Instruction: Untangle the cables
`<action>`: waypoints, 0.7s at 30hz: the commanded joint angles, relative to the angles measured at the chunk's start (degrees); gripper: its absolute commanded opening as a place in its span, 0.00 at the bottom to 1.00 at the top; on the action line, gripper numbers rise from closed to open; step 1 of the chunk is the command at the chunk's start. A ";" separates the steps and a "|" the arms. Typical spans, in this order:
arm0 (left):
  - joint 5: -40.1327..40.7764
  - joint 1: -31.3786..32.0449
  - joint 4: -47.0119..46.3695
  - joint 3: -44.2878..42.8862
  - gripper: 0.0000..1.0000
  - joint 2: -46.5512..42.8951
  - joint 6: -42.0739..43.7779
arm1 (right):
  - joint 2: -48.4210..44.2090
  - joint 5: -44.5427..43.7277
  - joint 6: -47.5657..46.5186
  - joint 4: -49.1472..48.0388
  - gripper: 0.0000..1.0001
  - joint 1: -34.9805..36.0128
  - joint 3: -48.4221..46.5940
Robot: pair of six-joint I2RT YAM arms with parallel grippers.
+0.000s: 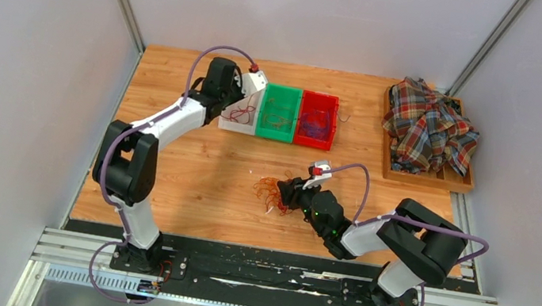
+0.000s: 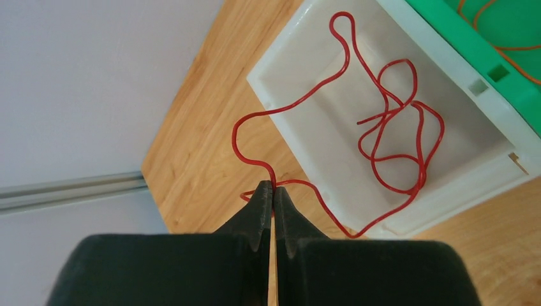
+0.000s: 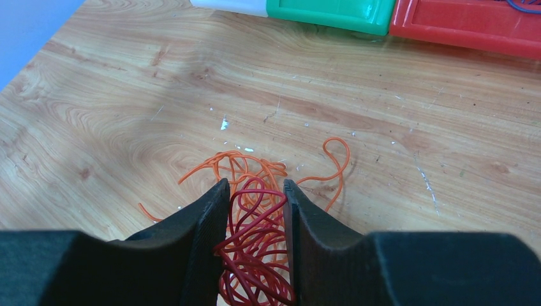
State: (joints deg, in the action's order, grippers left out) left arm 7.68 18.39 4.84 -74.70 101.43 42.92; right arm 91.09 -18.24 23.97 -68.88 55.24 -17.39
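Far left on the table (image 1: 209,168), the left pincer (image 2: 273,191) is pinched fully closed on a red cable (image 2: 235,137) trailing into the white bin (image 2: 472,146). Mid-table, the right pincer (image 3: 255,186), jaws half apart, clamps the tangle (image 3: 255,255).

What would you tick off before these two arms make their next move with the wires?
1. Left jaws shut on the red cable: ok.
2. That cable fully inside the white bin: not ok, a stretch loops outside the rim.
3. Right jaws gripping the red bunch: ok, its loops fill the gap.
4. Red bunch free of the orange cables: not ok, orange loops lie tangled around it.
5. Bunch lifted off the table: cannot tell.
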 commanded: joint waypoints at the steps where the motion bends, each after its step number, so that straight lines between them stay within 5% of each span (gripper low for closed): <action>1: -4.59 -0.39 -2.32 1.50 0.00 -4.60 2.19 | 0.41 -1.80 -0.67 -0.57 0.36 1.53 -0.52; 21: -2.77 4.39 1.02 -13.36 0.00 11.24 -3.16 | -0.41 -3.59 -0.59 -1.16 0.36 1.53 0.58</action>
State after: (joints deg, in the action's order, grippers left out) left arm 4.69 22.63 6.59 -85.43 111.87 42.26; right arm 91.09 -19.57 23.97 -68.73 55.24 -17.39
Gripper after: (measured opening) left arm 0.012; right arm 0.367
